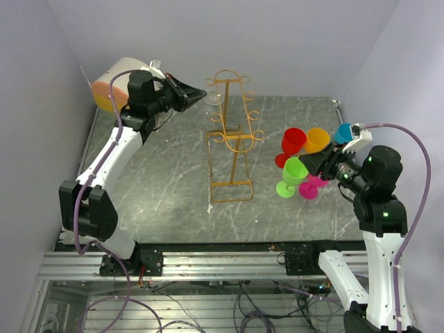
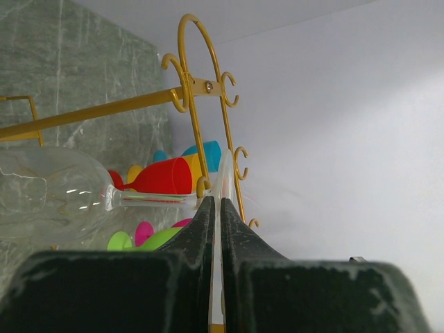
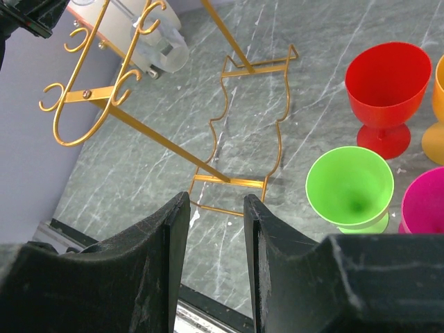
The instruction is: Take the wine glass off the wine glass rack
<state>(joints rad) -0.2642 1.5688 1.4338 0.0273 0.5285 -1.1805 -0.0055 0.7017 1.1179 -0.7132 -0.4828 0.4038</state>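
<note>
The wine glass is clear and hangs upside down from the golden wine glass rack, its stem passing through a hook. My left gripper is shut on the thin foot of the glass, which shows edge-on between the two black fingers. From above, the left gripper sits at the rack's top left, with the wine glass faint beside it. My right gripper stands open and empty, above the table to the right of the rack. The glass bowl shows at the upper left of the right wrist view.
Several coloured plastic goblets stand right of the rack: red, orange, blue, green and pink. The right gripper hovers well above them. Walls close in on both sides and behind.
</note>
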